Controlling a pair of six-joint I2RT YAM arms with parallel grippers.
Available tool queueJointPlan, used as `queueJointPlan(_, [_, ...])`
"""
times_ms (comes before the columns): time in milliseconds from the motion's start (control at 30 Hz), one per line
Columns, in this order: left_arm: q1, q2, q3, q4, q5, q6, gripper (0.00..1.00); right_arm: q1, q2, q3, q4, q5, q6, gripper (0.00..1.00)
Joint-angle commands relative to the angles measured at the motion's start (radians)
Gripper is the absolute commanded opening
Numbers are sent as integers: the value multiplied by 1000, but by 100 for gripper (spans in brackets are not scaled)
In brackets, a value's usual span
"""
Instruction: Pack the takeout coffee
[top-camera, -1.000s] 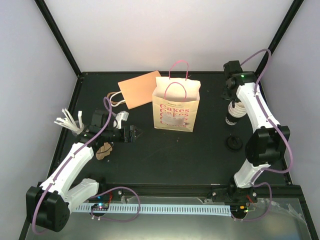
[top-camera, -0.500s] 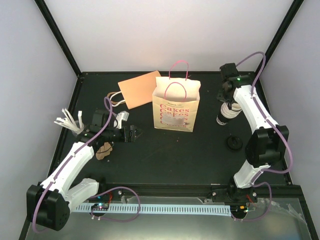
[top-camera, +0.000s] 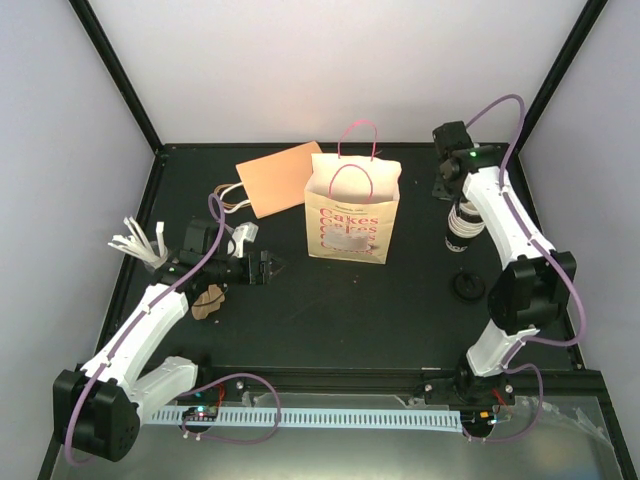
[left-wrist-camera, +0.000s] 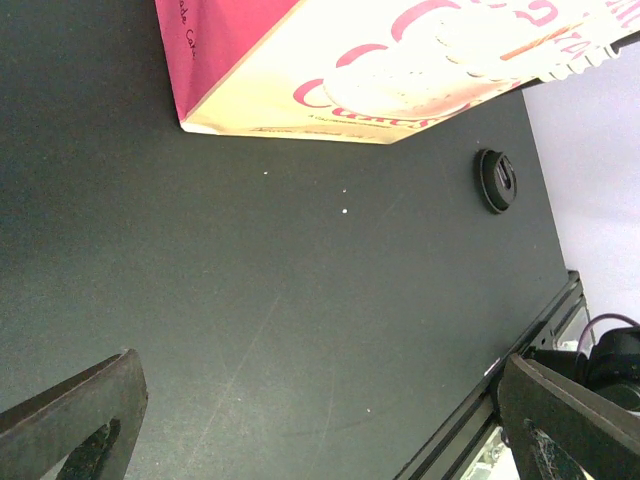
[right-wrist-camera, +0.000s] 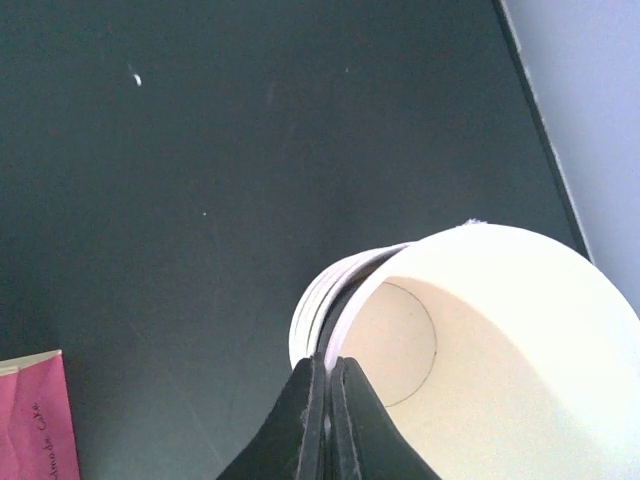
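Edging rightward again with its arm, the takeout coffee (top-camera: 462, 225) sits a little farther from the bag than half a second ago; the left claw (top-camera: 268, 268) stays put, fingers wide apart above the worktop (top-camera: 380, 310); the paper bag (top-camera: 352, 220) stands upright mid-worktop; right of it, the right claw (right-wrist-camera: 328, 390) is clamped on the cup's rim.

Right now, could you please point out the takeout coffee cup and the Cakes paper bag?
takeout coffee cup (right-wrist-camera: 500, 350): right wrist view, inner wall.
Cakes paper bag (top-camera: 352, 226): top external view, printed front.

takeout coffee (right-wrist-camera: 500, 300): matt paper; bag (top-camera: 352, 215): paper, perhaps glossy; table (left-wrist-camera: 250, 300): matt
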Motion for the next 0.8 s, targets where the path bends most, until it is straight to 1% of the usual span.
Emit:
queueJointPlan(0, [-5, -1, 14, -4, 9, 20, 99, 15, -17, 139, -103, 77, -9, 1])
queueJointPlan(67, [-5, 4, 16, -6, 9, 20, 99, 24, -21, 196, -153, 113, -10, 1])
queueJointPlan(167, [-5, 3, 15, -9, 9, 21, 99, 46, -37, 263, -216, 119, -11, 1])
queueJointPlan(233, [-5, 2, 15, -7, 6, 20, 99, 81, -51, 293, -260, 123, -8, 1])
queueJointPlan(367, [-5, 5, 18, -11, 2, 21, 99, 224, -81, 305, -361, 144, 15, 1])
queueJointPlan(467, [-6, 7, 14, -7, 1, 20, 99, 325, -140, 206, -388, 150, 59, 1])
queueJointPlan(567, [-6, 10, 14, -6, 2, 20, 99, 382, -241, 60, -359, 115, 106, 1])
queueJointPlan(667, [-6, 9, 15, -10, 0, 21, 99, 387, -381, -86, -301, 26, 135, 1])
queueJointPlan(767, [-8, 11, 16, -7, 0, 20, 99, 388, -510, -234, -204, -130, 154, 1])
